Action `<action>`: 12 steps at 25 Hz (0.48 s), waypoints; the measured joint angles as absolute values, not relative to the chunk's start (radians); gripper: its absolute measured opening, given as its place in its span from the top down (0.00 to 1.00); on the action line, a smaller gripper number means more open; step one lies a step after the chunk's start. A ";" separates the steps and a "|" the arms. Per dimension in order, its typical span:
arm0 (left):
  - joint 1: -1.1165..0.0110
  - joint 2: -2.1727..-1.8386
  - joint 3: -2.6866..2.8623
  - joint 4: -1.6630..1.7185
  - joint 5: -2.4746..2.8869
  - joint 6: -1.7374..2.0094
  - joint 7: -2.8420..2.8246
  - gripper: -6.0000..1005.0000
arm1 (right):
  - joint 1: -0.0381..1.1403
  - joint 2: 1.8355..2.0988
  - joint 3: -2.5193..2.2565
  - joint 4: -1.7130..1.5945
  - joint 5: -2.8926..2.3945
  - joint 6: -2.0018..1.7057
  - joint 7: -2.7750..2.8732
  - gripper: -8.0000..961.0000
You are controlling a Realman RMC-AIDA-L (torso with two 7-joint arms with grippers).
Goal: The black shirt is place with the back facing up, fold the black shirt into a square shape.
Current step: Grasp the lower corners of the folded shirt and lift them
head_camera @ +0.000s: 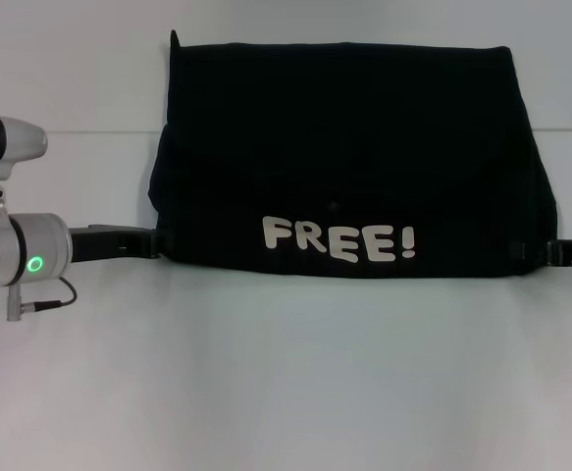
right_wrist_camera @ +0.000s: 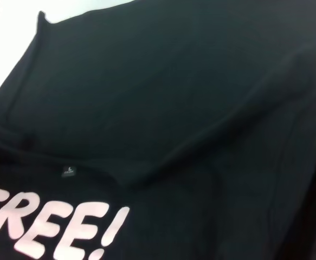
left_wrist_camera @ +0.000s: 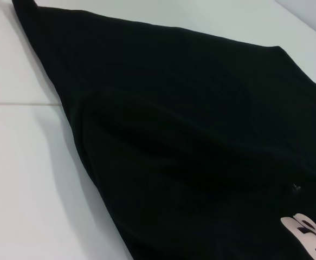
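Note:
The black shirt (head_camera: 344, 147) is spread wide across the far half of the white table (head_camera: 286, 392). Its near edge is turned over, so the white "FREE!" lettering (head_camera: 338, 240) faces me. That edge sags a little in the middle between its two corners. My left gripper (head_camera: 156, 243) is shut on the shirt's near left corner. My right gripper (head_camera: 533, 251) is closing on the near right corner. The left wrist view shows the shirt (left_wrist_camera: 190, 135) as layered folds of black cloth. The right wrist view shows the shirt (right_wrist_camera: 174, 97) with the lettering (right_wrist_camera: 55, 227) and a small neck label (right_wrist_camera: 68, 171).
My left arm's silver wrist (head_camera: 11, 250), with a green light, reaches in from the left edge. A seam (head_camera: 70, 131) runs across the table behind the shirt's middle. Bare white table lies in front of the shirt.

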State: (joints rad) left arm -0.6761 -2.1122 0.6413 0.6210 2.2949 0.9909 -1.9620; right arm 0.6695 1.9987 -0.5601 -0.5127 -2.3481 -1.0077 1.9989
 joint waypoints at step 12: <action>-0.651 -2.120 0.636 0.643 2.291 1.034 -1.962 0.99 | 0.632 1.992 -0.534 -0.539 -2.339 -1.113 1.930 0.93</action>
State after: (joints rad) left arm -0.6508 -2.1196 0.6362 0.6435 2.2905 1.0344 -1.9620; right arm 0.6318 1.9917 -0.5345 -0.5388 -2.3392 -1.1131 1.9302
